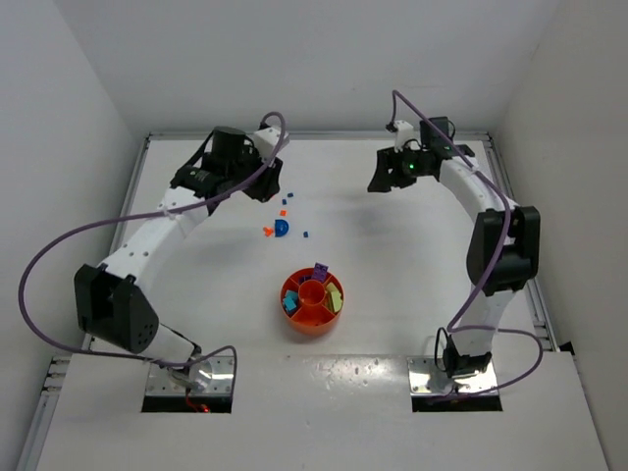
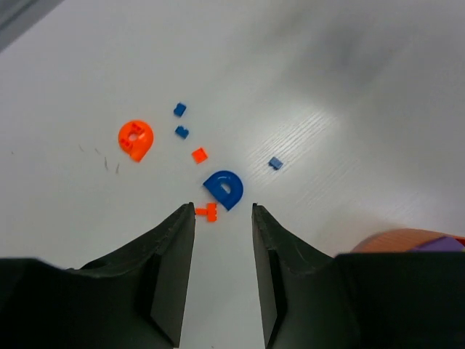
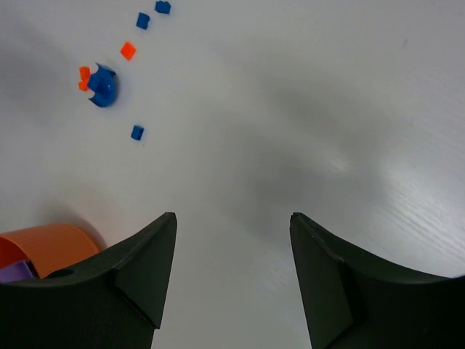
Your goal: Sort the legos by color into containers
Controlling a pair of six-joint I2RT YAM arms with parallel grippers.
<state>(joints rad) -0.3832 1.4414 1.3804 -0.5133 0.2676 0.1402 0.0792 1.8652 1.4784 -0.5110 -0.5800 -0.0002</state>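
Partway there: tray (image 1: 312, 299) sits centre of the table (image 1: 412, 265), nearer the near edge, w/ purple, yellow, blue and orange bits in separate sections. Abt seven loose legos (image 2: 224, 189), orange and blue, left toward the far edge. Left gripper (image 2: 222, 212) part-open, empty, hanging over a small orange brick (image 2: 208, 213). Right gripper (image 3: 232, 218) part-open, empty, nr the far-right corner.

The white table (image 2: 349, 87) around the orange tray (image 1: 310, 328) showed a plain, smooth surface with a soft sheen, the tray and the loose legos (image 2: 224, 189) beyond it looked like smooth, glossy plastic, and the fingers (image 2: 171, 269) of the left gripper (image 2: 222, 218) appeared matt black.
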